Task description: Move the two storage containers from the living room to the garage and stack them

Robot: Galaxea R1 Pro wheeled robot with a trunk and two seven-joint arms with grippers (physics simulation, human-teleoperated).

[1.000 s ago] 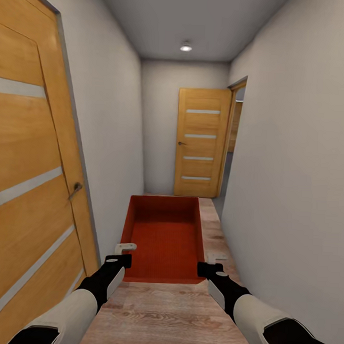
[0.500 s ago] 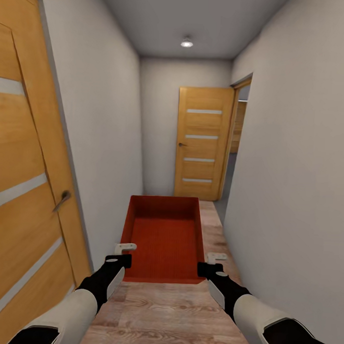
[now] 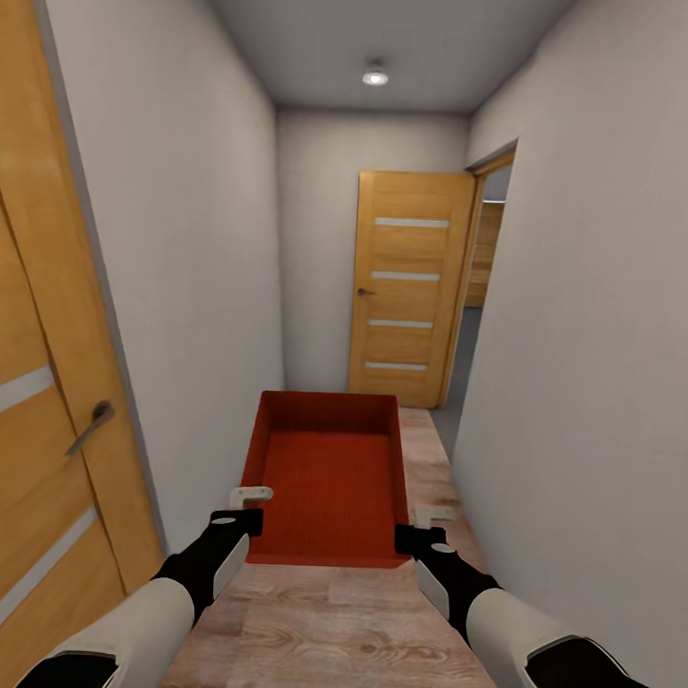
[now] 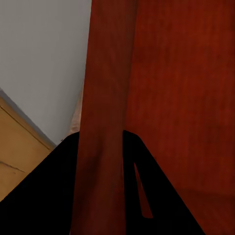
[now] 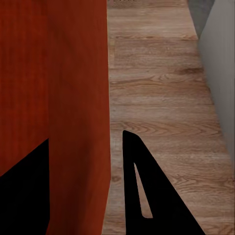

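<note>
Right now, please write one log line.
place: hallway | load: storage container | left claw: gripping its wall | right claw: gripping its wall

The bin (image 3: 323, 478) looks like matt red-orange plastic, its base finely ribbed, its walls smooth. The floor (image 3: 341, 634) is light wood plank with visible grain and a faint sheen. Both doors (image 3: 407, 287) are honey-toned wood veneer with pale inlaid strips. Walls (image 3: 584, 344) are flat matt paint. Each tool's fingers are matt black to the tips.
</note>
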